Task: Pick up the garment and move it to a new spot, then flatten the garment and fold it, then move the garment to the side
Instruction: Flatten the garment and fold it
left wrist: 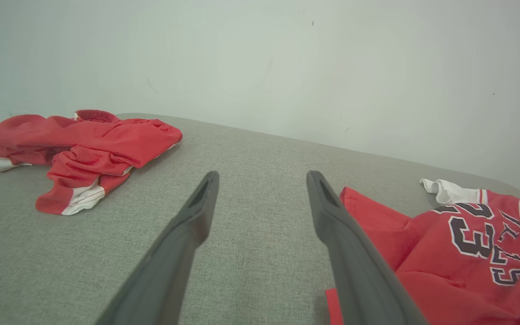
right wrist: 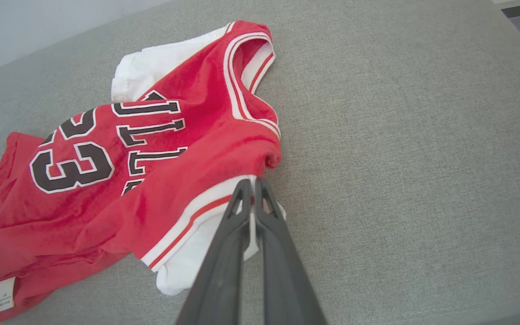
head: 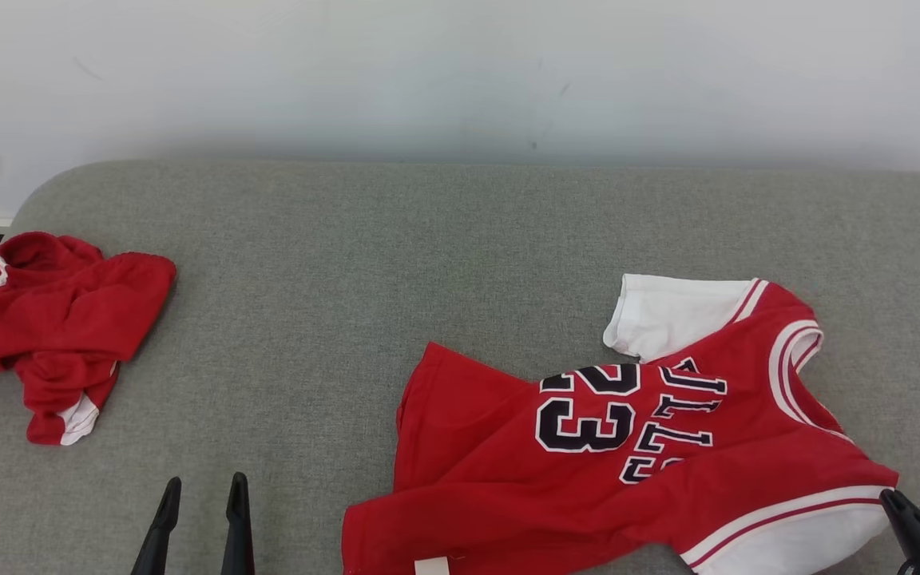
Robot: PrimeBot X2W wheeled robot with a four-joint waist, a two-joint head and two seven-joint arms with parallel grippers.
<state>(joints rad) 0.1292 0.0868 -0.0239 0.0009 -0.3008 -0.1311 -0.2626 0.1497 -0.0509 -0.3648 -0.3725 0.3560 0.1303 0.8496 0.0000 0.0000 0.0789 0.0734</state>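
Note:
The garment (head: pixel 588 479) is a red jersey with a dark "23", white sleeves and white trim. It lies rumpled on the grey cushion at the lower right. In the right wrist view the garment (right wrist: pixel 106 180) spreads to the left, and my right gripper (right wrist: pixel 252 183) is shut on its white sleeve at the red-striped hem. That right gripper (head: pixel 895 503) meets the same sleeve at the lower right corner of the head view. My left gripper (head: pixel 203 487) hovers open over bare cushion left of the jersey. Nothing sits between its fingers (left wrist: pixel 197 212), and the garment (left wrist: pixel 467 262) lies to their right.
A second red garment with white trim (head: pixel 53 319) lies bunched at the cushion's far left edge, and this red bundle (left wrist: pixel 84 144) is also in the left wrist view. The grey cushion (head: pixel 348 279) ends at a pale wall (head: pixel 460 80) behind.

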